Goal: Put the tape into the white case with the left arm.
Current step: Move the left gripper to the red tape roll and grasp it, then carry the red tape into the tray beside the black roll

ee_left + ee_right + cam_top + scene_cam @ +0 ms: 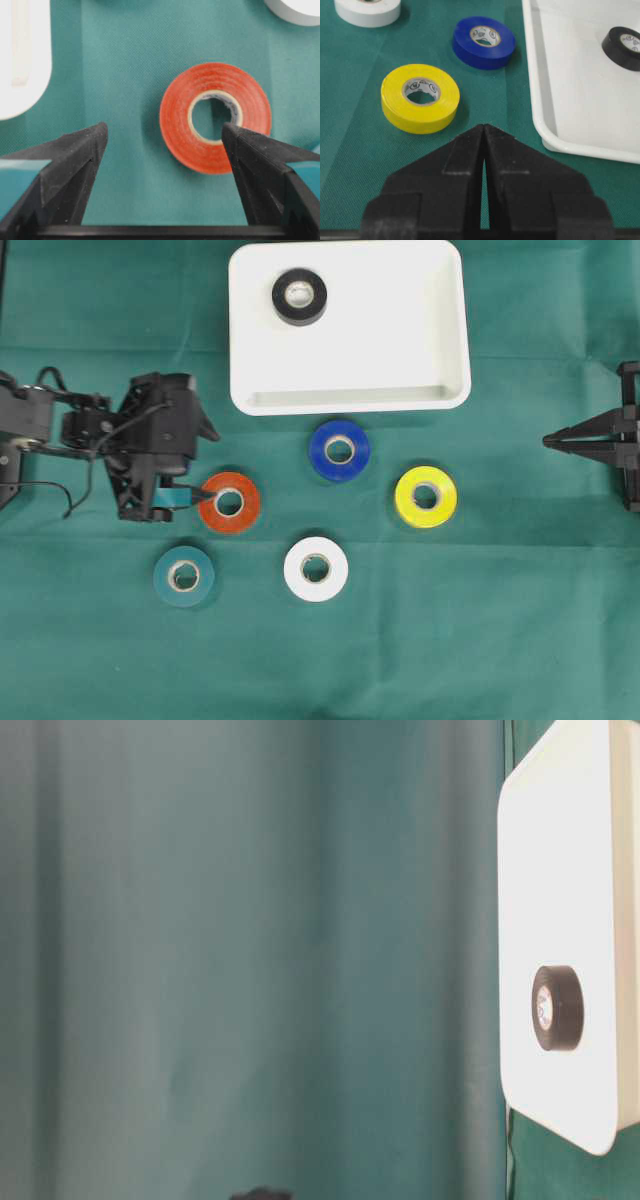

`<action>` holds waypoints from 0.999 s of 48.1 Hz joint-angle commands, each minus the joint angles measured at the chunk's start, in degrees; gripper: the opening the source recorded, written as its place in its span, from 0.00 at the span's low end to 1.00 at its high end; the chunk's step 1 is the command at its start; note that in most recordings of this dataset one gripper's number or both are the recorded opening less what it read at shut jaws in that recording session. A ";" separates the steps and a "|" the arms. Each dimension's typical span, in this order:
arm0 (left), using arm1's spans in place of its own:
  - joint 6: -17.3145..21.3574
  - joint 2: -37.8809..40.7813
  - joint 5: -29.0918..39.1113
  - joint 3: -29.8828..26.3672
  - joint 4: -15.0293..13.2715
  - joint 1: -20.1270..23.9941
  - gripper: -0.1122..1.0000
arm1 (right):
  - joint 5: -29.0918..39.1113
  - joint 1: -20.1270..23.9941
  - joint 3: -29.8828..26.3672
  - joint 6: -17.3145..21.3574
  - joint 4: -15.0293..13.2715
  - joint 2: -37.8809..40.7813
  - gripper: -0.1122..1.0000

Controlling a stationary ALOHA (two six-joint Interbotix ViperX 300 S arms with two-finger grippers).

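Wide-spread, the left claw (164, 137) hovered at the orange tape (215, 117), one finger seemingly over its hole; white case (445, 360) beyond held black tape (299, 296).

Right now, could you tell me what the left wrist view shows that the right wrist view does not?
Only the left wrist view shows the orange tape roll and the open left gripper, one fingertip over the roll's hole. Only the right wrist view shows the yellow tape roll, the blue tape roll, the black tape roll lying in the case, and the shut right gripper. Both show the white case and the white tape roll.
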 commanded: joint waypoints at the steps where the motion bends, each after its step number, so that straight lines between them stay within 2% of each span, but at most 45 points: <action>1: 0.09 1.32 -0.18 -2.20 -0.09 -0.26 0.95 | -0.35 -0.09 -0.53 0.09 0.00 0.35 0.02; 48: 0.18 12.83 -0.18 -5.80 0.00 -0.26 0.93 | -0.35 -0.09 -0.53 0.09 -0.09 0.35 0.02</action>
